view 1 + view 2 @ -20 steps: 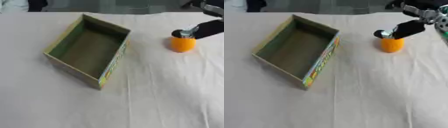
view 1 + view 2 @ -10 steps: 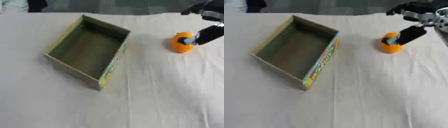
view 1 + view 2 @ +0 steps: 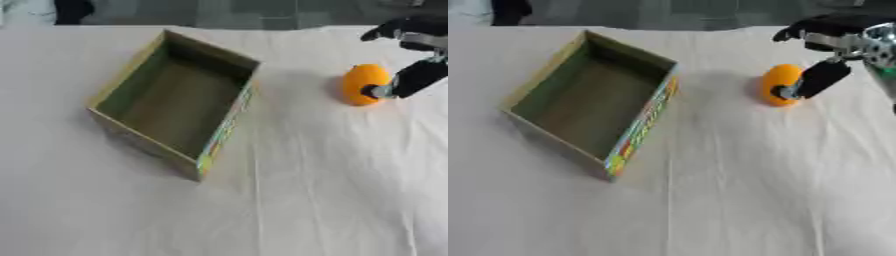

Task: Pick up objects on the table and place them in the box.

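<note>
Your right hand [image 3: 826,75] spreads wide, thumb near the orange object [image 3: 779,84]; the box [image 3: 588,102] sits well left.

Your right black robot hand [image 3: 418,75] hovers near the round orange fruit [image 3: 361,83]; the open cardboard box [image 3: 175,102] sits well left of it

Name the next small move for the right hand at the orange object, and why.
Probably curl the right hand round the orange object: one finger hovers in front of it, the others sit above, nothing grips it yet. The box stands empty to the left.
</note>
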Action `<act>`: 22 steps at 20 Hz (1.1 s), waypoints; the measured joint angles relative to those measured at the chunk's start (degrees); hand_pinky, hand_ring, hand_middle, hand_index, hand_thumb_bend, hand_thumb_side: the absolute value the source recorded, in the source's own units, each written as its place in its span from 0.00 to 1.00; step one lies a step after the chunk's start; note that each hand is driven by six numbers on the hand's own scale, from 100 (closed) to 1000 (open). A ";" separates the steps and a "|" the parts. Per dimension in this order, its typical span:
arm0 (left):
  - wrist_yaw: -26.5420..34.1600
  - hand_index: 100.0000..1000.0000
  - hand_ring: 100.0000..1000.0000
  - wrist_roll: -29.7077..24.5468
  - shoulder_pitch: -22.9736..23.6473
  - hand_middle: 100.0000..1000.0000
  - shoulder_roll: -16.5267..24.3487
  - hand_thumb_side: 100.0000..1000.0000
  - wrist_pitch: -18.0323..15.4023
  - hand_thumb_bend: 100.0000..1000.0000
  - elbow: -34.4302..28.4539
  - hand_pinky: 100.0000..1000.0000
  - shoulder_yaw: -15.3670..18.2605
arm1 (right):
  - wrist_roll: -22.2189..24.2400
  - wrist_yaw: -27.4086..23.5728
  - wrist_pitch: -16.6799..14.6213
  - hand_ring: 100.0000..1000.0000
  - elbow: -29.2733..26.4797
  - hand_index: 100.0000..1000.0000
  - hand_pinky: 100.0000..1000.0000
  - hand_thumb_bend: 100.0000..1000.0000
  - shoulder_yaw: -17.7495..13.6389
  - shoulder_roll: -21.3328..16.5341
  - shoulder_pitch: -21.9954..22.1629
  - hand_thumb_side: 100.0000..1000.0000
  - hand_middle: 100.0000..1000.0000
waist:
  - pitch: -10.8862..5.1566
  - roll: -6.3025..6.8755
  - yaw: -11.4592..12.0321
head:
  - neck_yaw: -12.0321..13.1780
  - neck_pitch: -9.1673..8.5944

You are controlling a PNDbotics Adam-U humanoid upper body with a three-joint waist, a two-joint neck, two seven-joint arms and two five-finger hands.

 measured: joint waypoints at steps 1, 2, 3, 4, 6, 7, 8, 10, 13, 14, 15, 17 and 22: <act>0.00 0.86 0.59 0.00 0.00 0.65 0.00 0.96 0.00 0.00 0.00 0.76 0.00 | -0.03 0.39 -0.18 0.98 0.60 1.00 0.91 0.42 0.25 0.00 0.00 0.40 0.93 | 0.00 0.00 0.00 | -0.01 0.00; 0.00 0.86 0.59 0.00 0.00 0.65 0.00 0.96 0.00 0.00 0.00 0.76 0.00 | -0.06 0.86 -0.36 0.98 1.26 1.00 0.90 0.42 0.51 0.00 -0.01 0.40 0.93 | 0.01 0.00 0.00 | -0.01 -0.01; 0.00 0.86 0.59 0.00 0.00 0.65 0.00 0.96 0.00 0.00 0.00 0.76 0.00 | -0.17 1.38 -0.55 0.98 1.91 1.00 0.90 0.42 0.72 0.00 -0.02 0.40 0.93 | 0.02 0.00 0.00 | -0.02 -0.01; 0.00 0.86 0.59 0.00 0.00 0.65 0.00 0.96 0.00 0.00 0.00 0.76 0.00 | -0.31 1.88 -0.73 0.98 2.59 1.00 0.90 0.42 0.93 0.00 -0.05 0.39 0.93 | 0.05 0.01 0.00 | -0.03 -0.02; 0.00 0.86 0.59 0.00 0.00 0.65 0.00 0.95 0.00 0.00 0.00 0.76 0.00 | -0.58 2.92 -1.20 0.98 4.16 1.00 0.90 0.42 1.27 0.01 -0.26 0.39 0.93 | 0.12 0.03 0.00 | -0.05 -0.03; 0.00 0.86 0.59 -0.01 0.00 0.65 0.00 0.95 0.01 0.00 0.00 0.76 0.00 | -0.71 3.37 -1.44 0.97 5.01 1.00 0.90 0.43 1.36 0.03 -0.56 0.39 0.93 | 0.20 0.03 0.01 | -0.07 -0.03; 0.00 0.86 0.59 -0.03 0.00 0.65 0.00 0.95 0.03 0.00 0.00 0.76 0.00 | -0.86 3.88 -1.67 0.97 5.86 1.00 0.89 0.43 1.50 0.05 -0.79 0.39 0.93 | 0.31 0.03 0.02 | -0.11 -0.03; 0.00 0.86 0.59 -0.07 0.00 0.65 0.00 0.95 0.07 0.00 0.00 0.76 0.00 | -1.25 5.02 -2.14 0.97 7.68 1.00 0.89 0.42 1.64 0.23 -1.18 0.38 0.93 | 0.44 0.04 0.05 | -0.22 -0.15; 0.00 0.86 0.59 -0.09 0.00 0.65 0.00 0.95 0.08 0.00 0.00 0.76 0.00 | -1.90 6.65 -2.81 0.97 10.60 1.00 0.89 0.40 1.76 0.82 -1.86 0.37 0.92 | 0.58 0.07 0.11 | -0.33 -0.34; 0.00 0.86 0.59 -0.09 0.00 0.65 0.00 0.95 0.09 0.00 0.00 0.76 0.00 | -2.17 7.09 -3.03 0.96 11.55 1.00 0.89 0.39 1.77 1.11 -2.14 0.37 0.92 | 0.67 0.08 0.12 | -0.38 -0.41; 0.00 0.86 0.59 -0.10 0.00 0.65 0.00 0.95 0.09 0.00 0.00 0.76 0.00 | -2.47 7.61 -3.24 0.96 12.42 1.00 0.88 0.39 1.77 1.29 -2.34 0.37 0.91 | 0.74 0.09 0.15 | -0.41 -0.42; 0.00 0.86 0.59 -0.10 0.00 0.65 0.00 0.95 0.10 0.00 0.00 0.76 -0.01 | -3.13 8.48 -3.59 0.96 13.89 1.00 0.88 0.38 1.76 1.69 -2.73 0.37 0.91 | 0.79 0.16 0.19 | -0.44 -0.43; 0.00 0.86 0.59 -0.26 -0.04 0.65 0.00 0.95 0.24 0.00 0.00 0.76 -0.02 | -4.72 9.32 -4.04 0.95 16.61 1.00 0.87 0.38 1.60 2.56 -3.65 0.39 0.89 | 1.09 0.20 0.30 | -0.52 -0.44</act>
